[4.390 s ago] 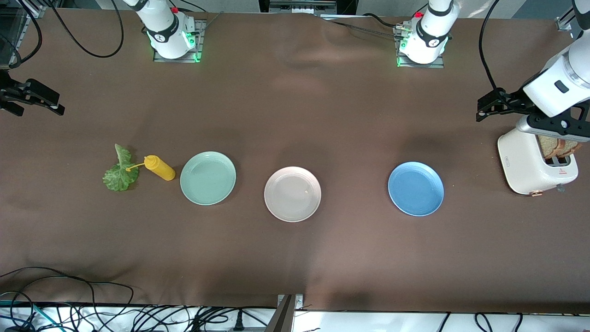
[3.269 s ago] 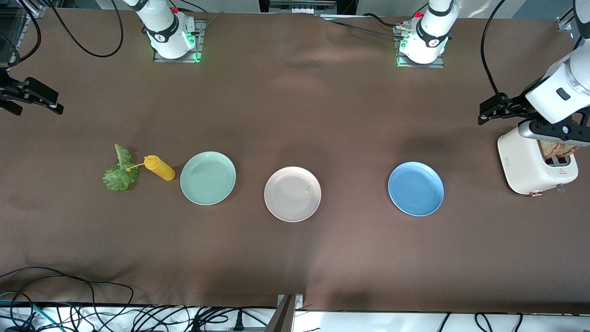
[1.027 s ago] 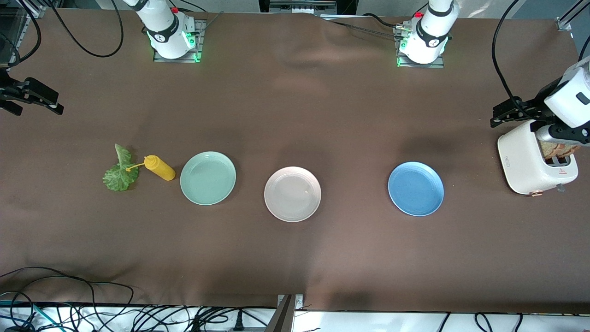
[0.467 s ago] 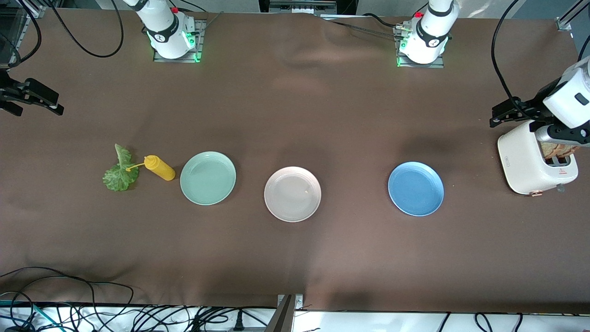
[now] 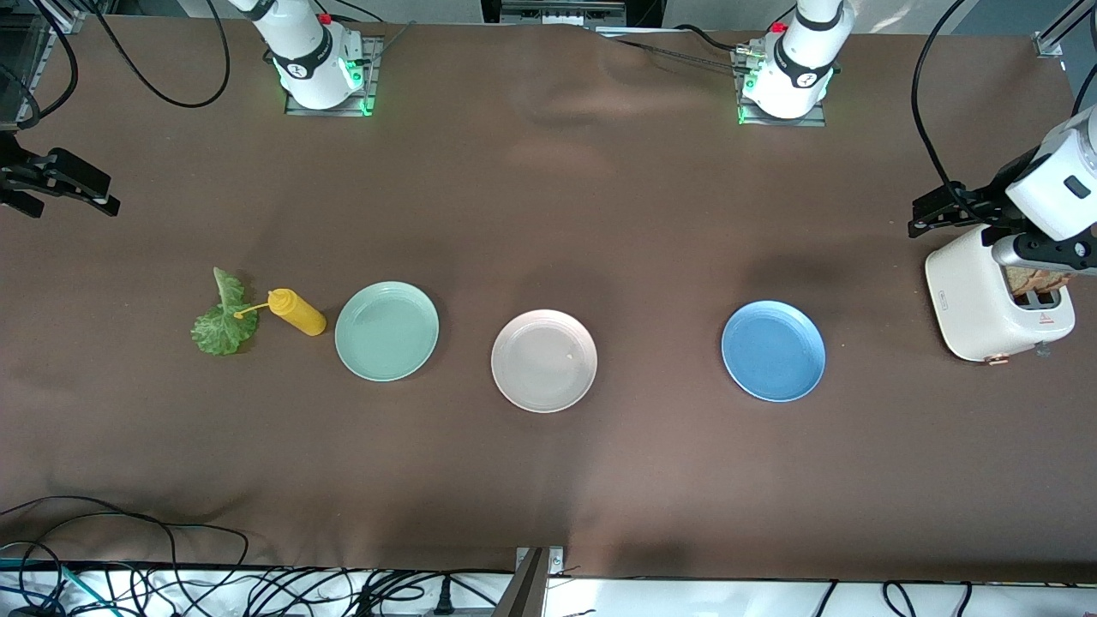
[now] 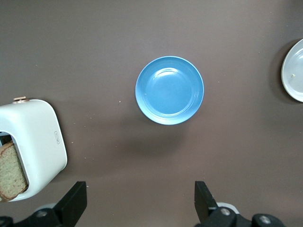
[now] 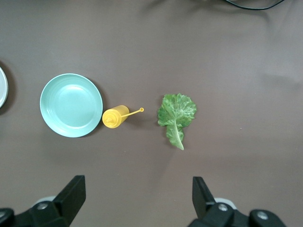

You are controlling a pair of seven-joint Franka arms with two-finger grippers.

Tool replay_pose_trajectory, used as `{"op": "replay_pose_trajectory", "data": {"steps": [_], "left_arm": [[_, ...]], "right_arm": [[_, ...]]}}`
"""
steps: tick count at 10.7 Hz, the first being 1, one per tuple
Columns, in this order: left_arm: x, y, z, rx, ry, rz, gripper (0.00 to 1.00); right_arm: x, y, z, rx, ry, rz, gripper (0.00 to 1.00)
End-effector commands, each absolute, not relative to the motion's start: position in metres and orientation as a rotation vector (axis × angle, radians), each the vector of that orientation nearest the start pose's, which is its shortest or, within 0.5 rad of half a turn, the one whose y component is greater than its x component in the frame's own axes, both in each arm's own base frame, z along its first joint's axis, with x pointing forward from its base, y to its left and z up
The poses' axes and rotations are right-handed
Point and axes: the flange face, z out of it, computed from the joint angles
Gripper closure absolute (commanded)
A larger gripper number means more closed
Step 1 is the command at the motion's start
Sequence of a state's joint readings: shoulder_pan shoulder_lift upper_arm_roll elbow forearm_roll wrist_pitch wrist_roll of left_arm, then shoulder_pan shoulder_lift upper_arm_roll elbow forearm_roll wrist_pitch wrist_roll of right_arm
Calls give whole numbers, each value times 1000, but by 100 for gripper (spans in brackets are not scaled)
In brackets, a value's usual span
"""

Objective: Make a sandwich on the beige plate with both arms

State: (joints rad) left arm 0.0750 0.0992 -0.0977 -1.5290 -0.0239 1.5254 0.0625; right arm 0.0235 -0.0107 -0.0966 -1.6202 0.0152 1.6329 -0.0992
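no readable text, toaster [image 5: 977, 300] markings illegible

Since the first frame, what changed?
Left gripper moved toward the left arm's end of the table, hanging open beside the toaster, holding nothing. Right gripper open, waiting as before. Beige plate, lettuce, bread unmoved.

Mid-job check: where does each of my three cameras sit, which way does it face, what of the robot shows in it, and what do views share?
Front view: high across the table, facing both arm bases; left gripper, right gripper.
Left wrist view: looks down on blue plate, toaster; own open fingers show.
Right wrist view: looks down on mint plate, mustard bottle, lettuce; own open fingers show.
Shared: both wrist views catch the beige plate edge.
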Motion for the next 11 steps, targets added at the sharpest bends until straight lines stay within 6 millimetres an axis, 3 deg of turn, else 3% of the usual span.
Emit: {"op": "replay_pose_trajectory", "data": {"steps": [1,5,11], "left_arm": [[574,-15,582,-3202,139,162,0],[573,-14,579,-3202,134,176,0],[571,-12,575,-3200,138,191,0]], "right_arm": [[554,-49,615,-3144,-44,-33,0],[552,-59,616,-3142,-14,-34,0],[554,-49,614,-3139,-19,-29,0]]}}
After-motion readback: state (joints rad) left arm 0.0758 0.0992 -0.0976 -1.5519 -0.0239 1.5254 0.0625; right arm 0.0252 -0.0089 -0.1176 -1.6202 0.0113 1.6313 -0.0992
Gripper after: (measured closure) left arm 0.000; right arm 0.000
